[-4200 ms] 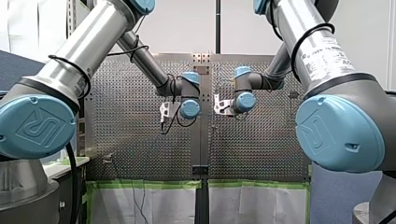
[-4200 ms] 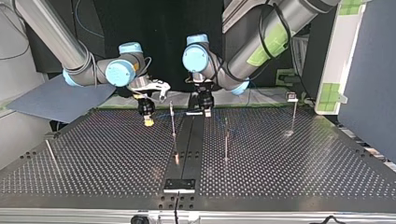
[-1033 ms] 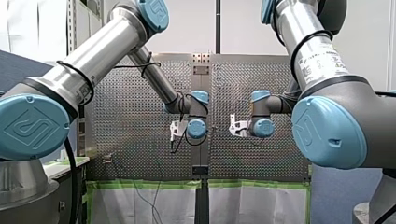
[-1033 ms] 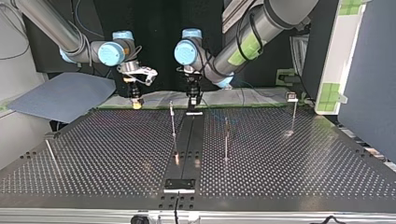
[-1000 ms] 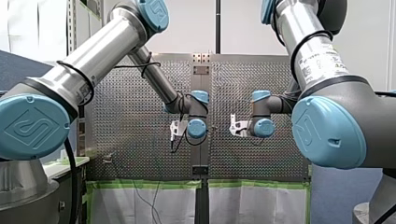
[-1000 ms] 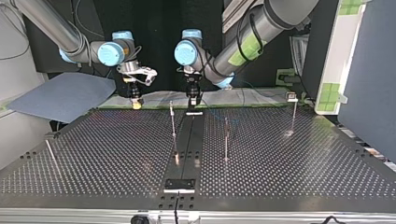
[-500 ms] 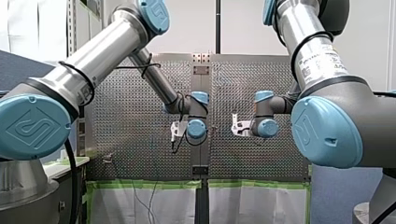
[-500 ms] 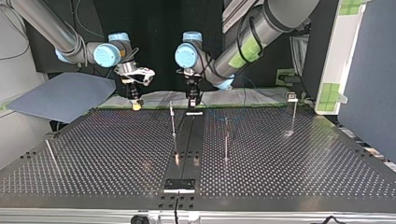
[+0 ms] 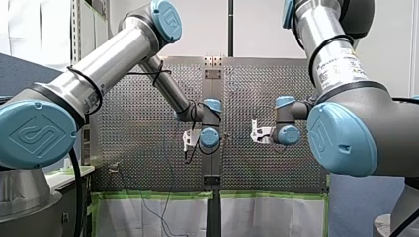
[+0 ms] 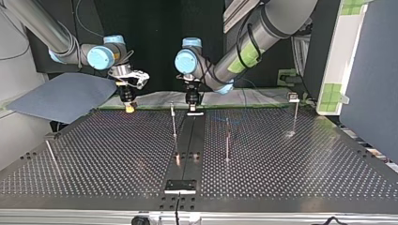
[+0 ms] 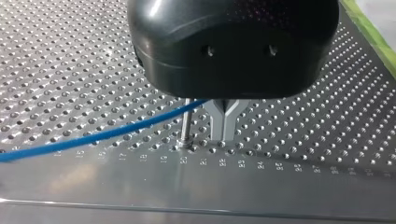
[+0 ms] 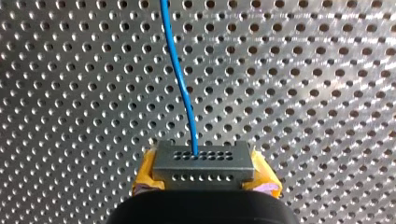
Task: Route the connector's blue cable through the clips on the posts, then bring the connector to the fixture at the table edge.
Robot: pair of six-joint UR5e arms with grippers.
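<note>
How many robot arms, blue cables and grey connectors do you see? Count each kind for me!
Robot arms: 2, my left arm and my right arm
Blue cable: 1
Connector: 1
Total: 4

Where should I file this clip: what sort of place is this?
Likely a robotics lab test bench: my left arm and my right arm reach over a perforated table with thin posts and a blue cable.
</note>
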